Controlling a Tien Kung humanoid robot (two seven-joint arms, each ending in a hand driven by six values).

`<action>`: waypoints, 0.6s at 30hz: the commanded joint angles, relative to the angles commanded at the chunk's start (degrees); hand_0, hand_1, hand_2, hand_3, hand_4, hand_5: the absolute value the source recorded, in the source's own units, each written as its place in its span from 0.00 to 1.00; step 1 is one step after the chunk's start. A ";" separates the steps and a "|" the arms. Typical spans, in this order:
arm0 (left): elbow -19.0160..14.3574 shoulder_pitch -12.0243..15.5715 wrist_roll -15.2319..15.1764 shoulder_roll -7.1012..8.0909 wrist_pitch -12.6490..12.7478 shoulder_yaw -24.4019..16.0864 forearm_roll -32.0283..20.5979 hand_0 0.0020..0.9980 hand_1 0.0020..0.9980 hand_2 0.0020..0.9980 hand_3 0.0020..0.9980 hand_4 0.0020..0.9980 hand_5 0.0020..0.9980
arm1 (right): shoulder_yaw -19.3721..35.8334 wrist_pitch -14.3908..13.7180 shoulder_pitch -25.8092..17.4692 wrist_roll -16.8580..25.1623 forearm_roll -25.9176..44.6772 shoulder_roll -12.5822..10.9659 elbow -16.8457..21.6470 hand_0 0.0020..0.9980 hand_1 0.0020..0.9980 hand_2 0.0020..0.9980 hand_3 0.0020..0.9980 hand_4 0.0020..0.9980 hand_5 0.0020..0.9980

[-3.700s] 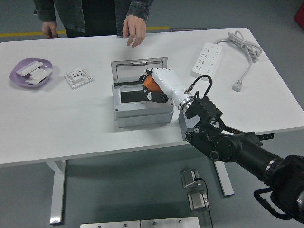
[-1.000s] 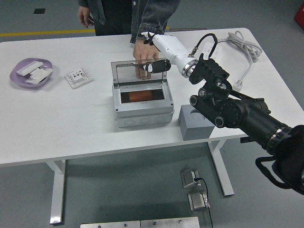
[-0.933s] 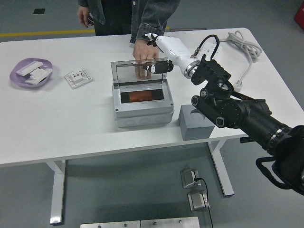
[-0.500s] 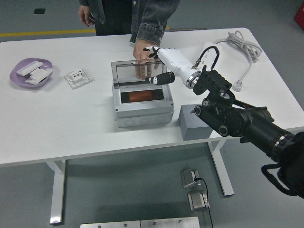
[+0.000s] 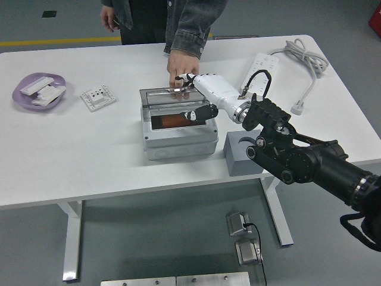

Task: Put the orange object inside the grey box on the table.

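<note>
The grey box (image 5: pixel 178 143) stands mid-table, and the orange object (image 5: pixel 168 121) lies inside it, seen through the opening. The box's clear lid (image 5: pixel 161 98) stands roughly upright at the back of the opening. My right hand (image 5: pixel 186 96), white with black fingertips, lies over the lid's right part with fingers spread. Its thumb (image 5: pixel 196 114) is over the right part of the opening, in front of the lid, and it grasps nothing. A person's hand (image 5: pixel 181 64) reaches from the far side, its fingertips at the lid's back edge. My left arm is out of view.
A small grey block (image 5: pixel 240 156) sits right of the box near the table's front edge, under my forearm. A white power strip (image 5: pixel 261 69) with its cable lies at the back right. At the left are a purple dish (image 5: pixel 38 90) and a white socket plate (image 5: pixel 97 97).
The lid has come up from a backward lean to roughly upright. My right hand is moving toward me with it. The person's hand stays behind the lid.
</note>
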 joint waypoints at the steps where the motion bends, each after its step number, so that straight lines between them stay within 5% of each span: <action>1: 0.00 0.10 -0.01 -0.02 0.00 -0.02 -0.07 0.62 0.56 0.52 0.61 0.55 0.12 | -0.06 0.04 -0.23 -0.53 -0.68 -0.55 1.39 0.78 0.70 0.74 0.86 0.86 0.28; 9: 0.00 0.50 -0.11 -0.23 0.03 -0.29 -0.21 0.62 0.56 0.52 0.61 0.55 0.12 | -0.08 0.52 -1.66 -3.07 -3.79 -3.55 9.96 0.77 0.70 0.74 0.86 0.86 0.29; 18: 0.00 0.51 -0.28 -0.35 -0.02 -0.18 -0.45 0.62 0.56 0.52 0.61 0.55 0.12 | -0.93 0.25 -3.72 -3.76 -4.18 -4.51 13.44 0.75 0.70 0.74 0.87 0.86 0.30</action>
